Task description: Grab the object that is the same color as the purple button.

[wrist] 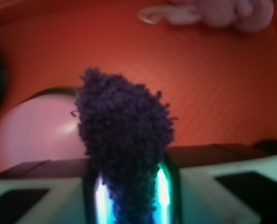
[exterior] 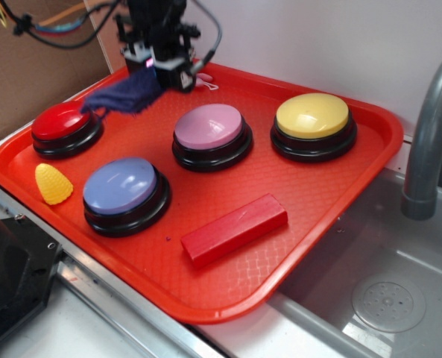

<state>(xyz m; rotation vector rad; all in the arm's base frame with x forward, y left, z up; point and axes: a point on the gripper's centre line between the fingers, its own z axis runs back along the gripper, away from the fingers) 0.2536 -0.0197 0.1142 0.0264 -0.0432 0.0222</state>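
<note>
My gripper (exterior: 167, 73) is shut on the dark indigo-purple knitted cloth (exterior: 124, 97) and holds it above the back left of the red tray (exterior: 340, 194); the cloth hangs out to the left, over the space between the red button and the pink-lilac button. In the wrist view the cloth (wrist: 124, 135) is pinched between my two glowing fingers (wrist: 162, 191) and sticks out ahead of my gripper (wrist: 131, 196). The purple button (exterior: 121, 186), a periwinkle dome on a black base, sits at the tray's front left, well clear of my gripper.
On the tray stand a red button (exterior: 62, 123), a pink-lilac button (exterior: 209, 128), a yellow button (exterior: 312, 118), a red block (exterior: 234, 229) and a yellow corn-shaped toy (exterior: 53, 184). A small pink plush toy (wrist: 217, 11) lies behind the gripper. A sink (exterior: 384, 298) and grey faucet (exterior: 429, 134) are at the right.
</note>
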